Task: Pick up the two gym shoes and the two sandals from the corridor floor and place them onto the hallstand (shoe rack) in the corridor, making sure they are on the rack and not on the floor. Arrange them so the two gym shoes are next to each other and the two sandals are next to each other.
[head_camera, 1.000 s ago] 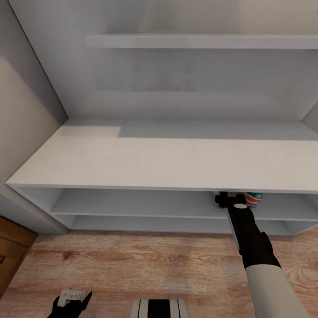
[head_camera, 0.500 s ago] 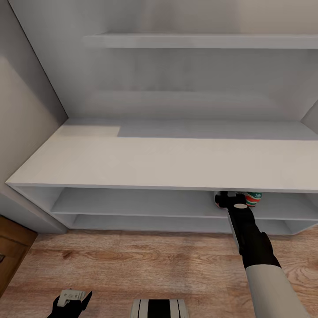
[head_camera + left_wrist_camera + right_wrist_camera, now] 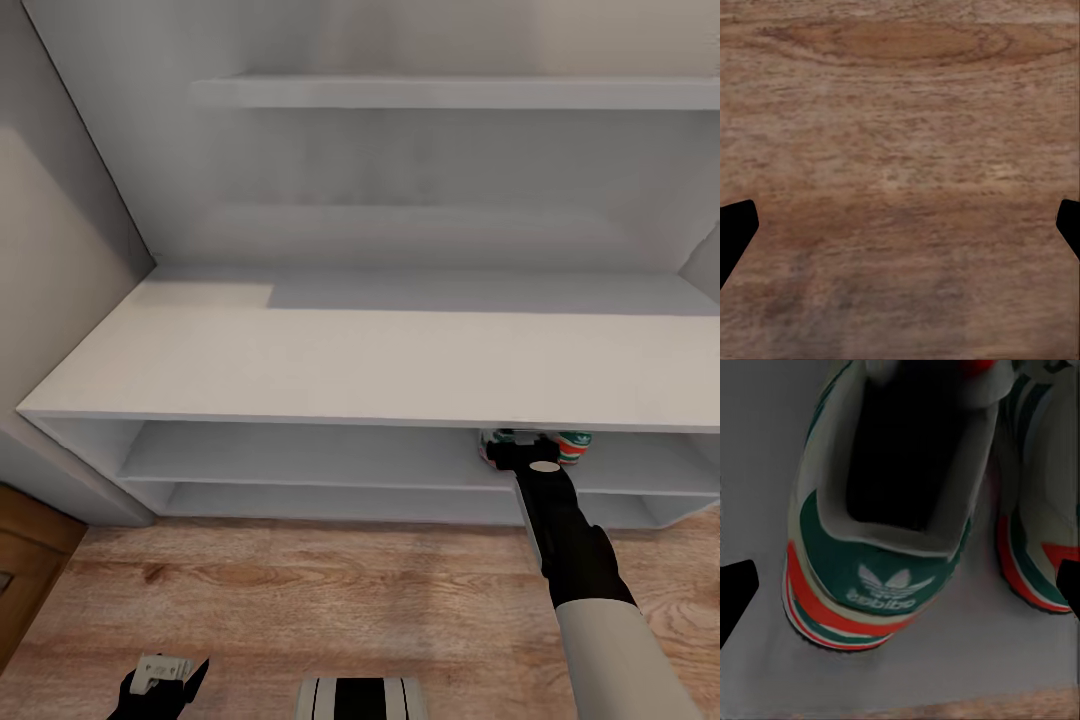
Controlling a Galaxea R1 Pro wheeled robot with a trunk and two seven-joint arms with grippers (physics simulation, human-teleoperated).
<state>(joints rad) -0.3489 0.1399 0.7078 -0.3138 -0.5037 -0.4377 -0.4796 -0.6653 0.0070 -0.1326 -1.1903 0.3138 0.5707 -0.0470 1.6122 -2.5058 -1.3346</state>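
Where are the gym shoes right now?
The gym shoes sit side by side on the hallstand's upper open shelf, toward its right end under the bench top, just ahead of the right gripper.

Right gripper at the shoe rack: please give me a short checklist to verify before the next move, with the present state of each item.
1. Gym shoes rest on a shelf of the hallstand, not on the floor: ok.
2. The two gym shoes are side by side: ok; the second one stands close beside the first.
3. Right gripper has let go of the shoe: ok; its fingertips stand wide apart, clear of the heel.
4. Left gripper is free: ok; open over bare corridor floor.
5. Sandals are placed: cannot tell.
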